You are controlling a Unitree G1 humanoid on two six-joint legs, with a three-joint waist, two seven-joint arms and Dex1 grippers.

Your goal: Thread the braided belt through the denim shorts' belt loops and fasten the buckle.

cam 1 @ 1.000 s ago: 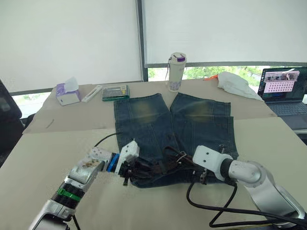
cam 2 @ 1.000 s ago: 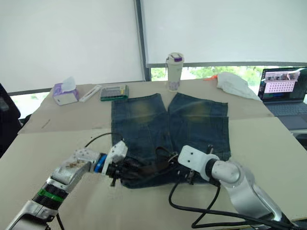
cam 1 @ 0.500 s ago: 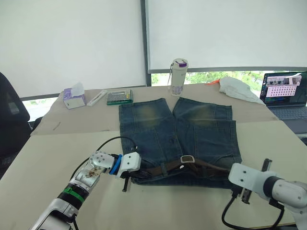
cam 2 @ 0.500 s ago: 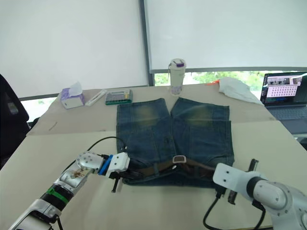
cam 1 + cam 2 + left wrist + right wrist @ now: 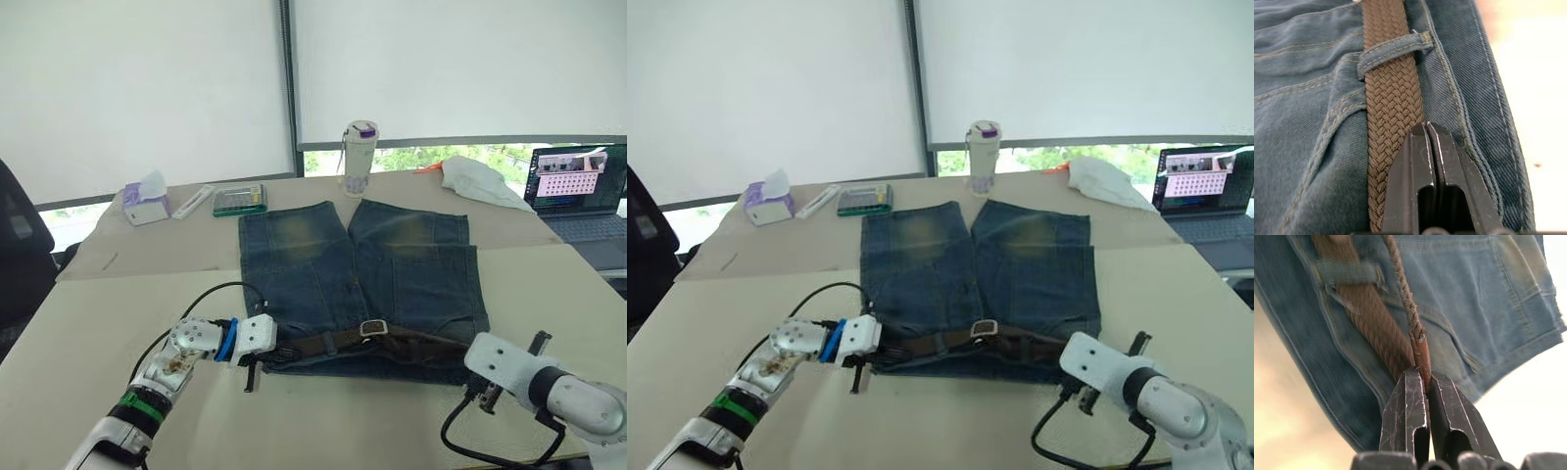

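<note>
The denim shorts (image 5: 392,264) lie flat on the table, waistband toward me. The braided belt (image 5: 323,343) runs brown along the waistband, under a belt loop (image 5: 1393,46). Its silver buckle (image 5: 373,328) sits near the middle. My left gripper (image 5: 1425,129) is shut, its tips resting on the belt at the waistband's left end. At the right end, my right gripper (image 5: 1422,377) is shut on the belt's brown tip, and the narrow braid leads from that tip back over the denim past another belt loop (image 5: 1347,271).
A bottle (image 5: 359,152), a green box (image 5: 238,199), a white bar (image 5: 191,203) and a tissue box (image 5: 145,201) stand behind the shorts. A white cloth (image 5: 475,179) and a laptop (image 5: 573,186) are at the back right. Black cables (image 5: 509,455) trail near the front edge.
My right gripper has moved from the waistband's middle out to its right end. The bunched belt now lies stretched along the waistband. The left gripper stays at the left end.
</note>
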